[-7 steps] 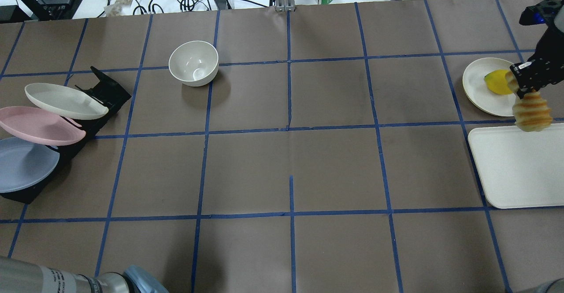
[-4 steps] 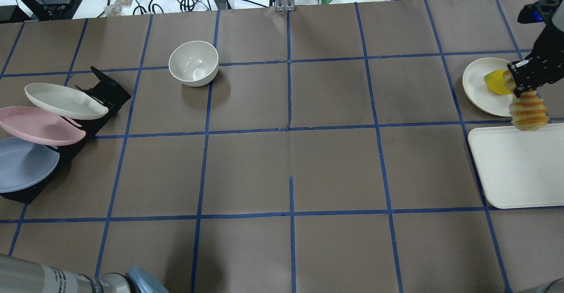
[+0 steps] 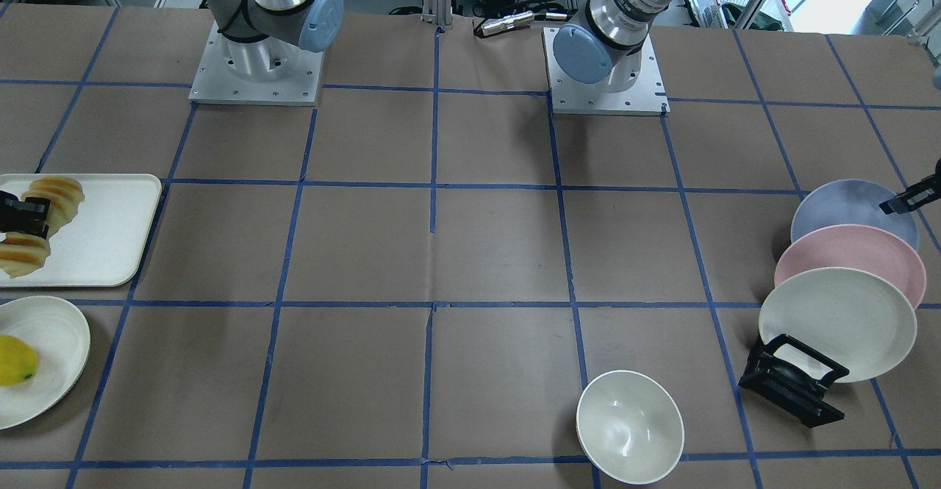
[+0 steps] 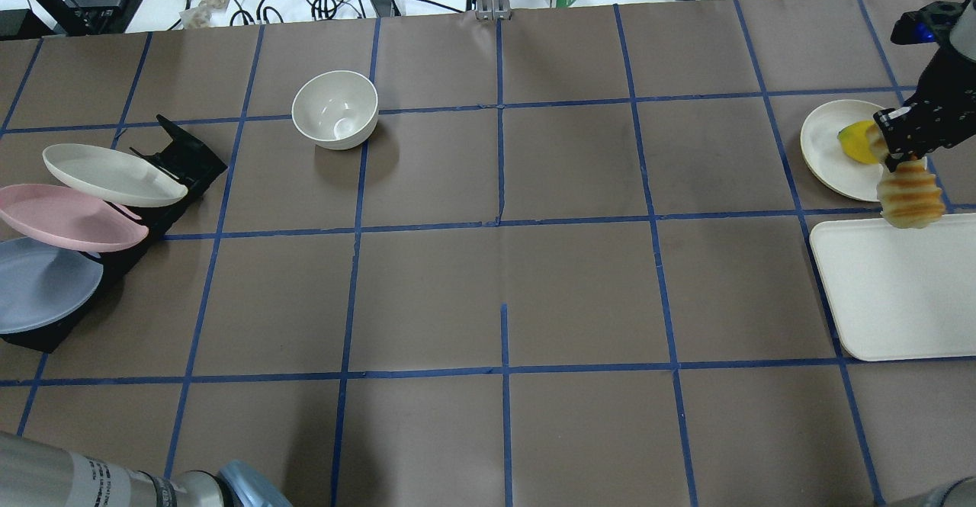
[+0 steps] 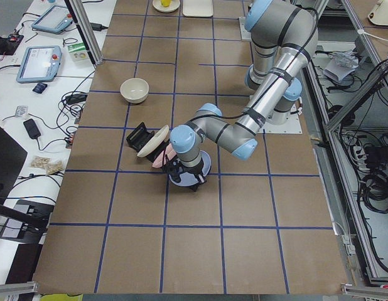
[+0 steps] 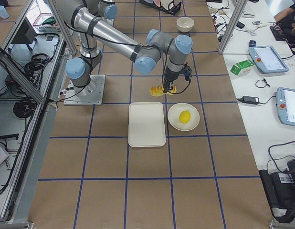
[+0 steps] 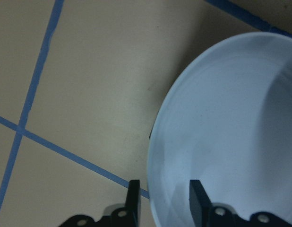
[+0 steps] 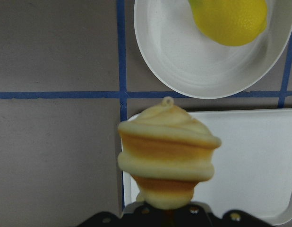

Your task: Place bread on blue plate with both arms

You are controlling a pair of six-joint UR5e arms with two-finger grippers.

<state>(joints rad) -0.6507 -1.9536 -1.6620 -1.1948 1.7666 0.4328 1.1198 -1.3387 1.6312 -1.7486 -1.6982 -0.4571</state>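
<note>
Overhead, front and two end views across the whole table [image 4: 579, 286]; wrist cameras close, downward.

Brown desk [image 4: 579, 293], blue tape grid. Directly on it: white bowl [image 4: 335, 109], black rack [image 4: 185, 158], white tray [image 4: 900, 301], small white plate [image 4: 822, 149].

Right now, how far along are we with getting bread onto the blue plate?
Done: the right gripper is shut on the bread, held up off the tray. In hand: the left gripper, open, straddles the blue plate in its rack. Left: pull plate out, set bread on it.
</note>
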